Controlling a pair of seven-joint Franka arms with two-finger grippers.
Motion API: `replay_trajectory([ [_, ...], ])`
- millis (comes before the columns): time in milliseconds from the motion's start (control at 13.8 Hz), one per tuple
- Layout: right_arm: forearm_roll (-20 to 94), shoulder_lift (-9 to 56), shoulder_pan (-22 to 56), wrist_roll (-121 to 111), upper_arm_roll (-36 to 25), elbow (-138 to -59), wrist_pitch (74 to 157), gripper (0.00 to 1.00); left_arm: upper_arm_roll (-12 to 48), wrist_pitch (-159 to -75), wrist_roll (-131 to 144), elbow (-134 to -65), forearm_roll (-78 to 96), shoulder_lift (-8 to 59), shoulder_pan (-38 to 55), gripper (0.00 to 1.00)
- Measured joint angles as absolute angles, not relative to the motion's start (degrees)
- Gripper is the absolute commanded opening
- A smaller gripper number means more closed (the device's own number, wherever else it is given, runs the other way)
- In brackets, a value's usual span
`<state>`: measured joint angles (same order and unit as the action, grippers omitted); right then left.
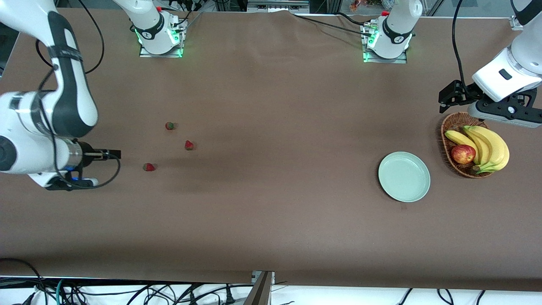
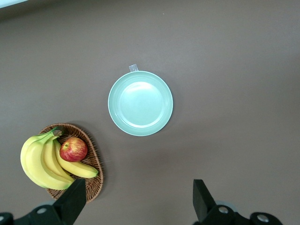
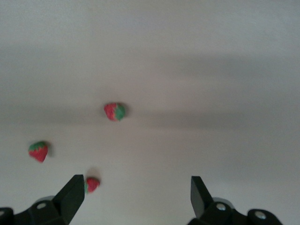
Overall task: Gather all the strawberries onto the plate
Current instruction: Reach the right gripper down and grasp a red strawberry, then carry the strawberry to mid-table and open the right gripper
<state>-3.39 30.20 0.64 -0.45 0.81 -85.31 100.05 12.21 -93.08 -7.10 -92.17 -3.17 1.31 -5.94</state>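
Strawberries: three on the bare table toward the right arm's end, well apart from the plate. One [image 1: 170, 126] lies farthest from the front camera, one [image 1: 189, 145] sits in the middle, one [image 1: 148, 167] lies nearest the camera. All three show in the right wrist view too [image 3: 114, 111] [image 3: 38, 151] [image 3: 92, 184].
Plate: pale green [image 1: 404, 176], empty, flat on the table toward the left arm's end, just beside the basket [image 1: 449, 127].
Basket: wicker, holds bananas [image 1: 487, 146] and an apple [image 1: 463, 154].
Right gripper: [image 3: 136, 194] up over the table near the strawberries, jaws spread wide, nothing between them.
Left gripper: [image 2: 138, 199] up over the table by the basket and plate, jaws spread wide, holding nothing.
Table: brown [image 1: 271, 106].
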Motion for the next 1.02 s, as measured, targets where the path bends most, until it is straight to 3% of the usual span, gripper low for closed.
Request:
replay_trajectory([
  [363, -3.39, 32.73, 0.95, -0.43, 0.8, -95.92, 116.59, 1.0, 12.2, -93.08, -7.1, -92.2, -3.17, 1.31, -5.98, 1.0],
  [1017, -3.39, 34.81, 3.62, 1.32, 0.95, -102.6, 130.44, 1.0, 12.19, -93.08, -7.1, -92.22, -3.17, 1.31, -6.01, 1.0],
])
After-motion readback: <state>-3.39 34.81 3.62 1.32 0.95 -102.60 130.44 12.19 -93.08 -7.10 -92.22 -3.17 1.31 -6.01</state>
